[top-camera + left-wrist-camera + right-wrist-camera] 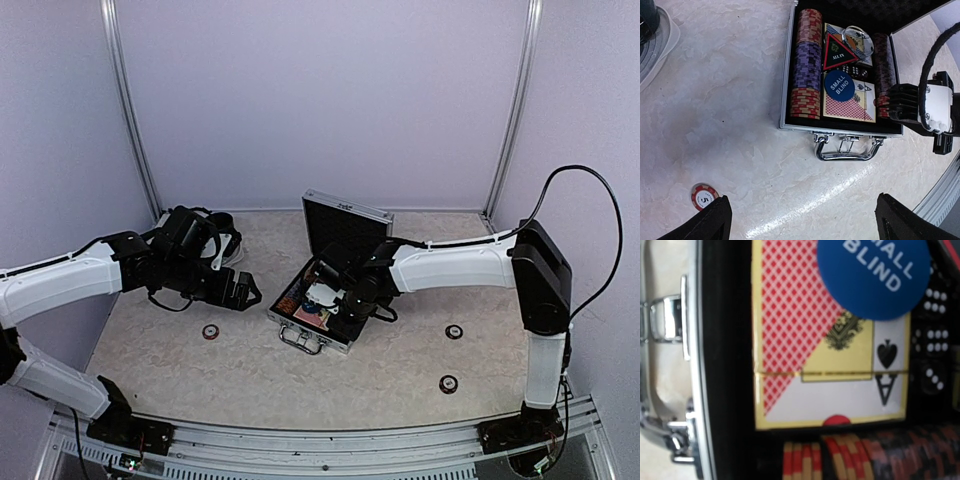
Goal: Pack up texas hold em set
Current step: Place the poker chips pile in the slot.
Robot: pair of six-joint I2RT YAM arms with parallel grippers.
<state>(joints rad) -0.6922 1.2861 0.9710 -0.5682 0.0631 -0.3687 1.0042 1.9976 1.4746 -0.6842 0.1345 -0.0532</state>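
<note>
Left gripper (802, 212): we see fingers spread wide, nothing between them, above table (740, 125). Open case (840, 129) lies just ahead of it.

Right gripper (335, 300): low over case interior. We cannot tell how its jaws stand.

Inside case, under right gripper, we count:
- two card decks (850, 102)
- one blue button (874, 275)
- one triangle marker (839, 50)
- at least four dice (935, 340)
- two chip rows (807, 65)

Three loose chips (454, 331) on table: one beside left gripper, two well apart from right gripper.

The black two-finger left claw (243, 291) gapes wide, held well above the table; the right arm (455, 265) stretches across, right claw (340, 298) tipped downward.
</note>
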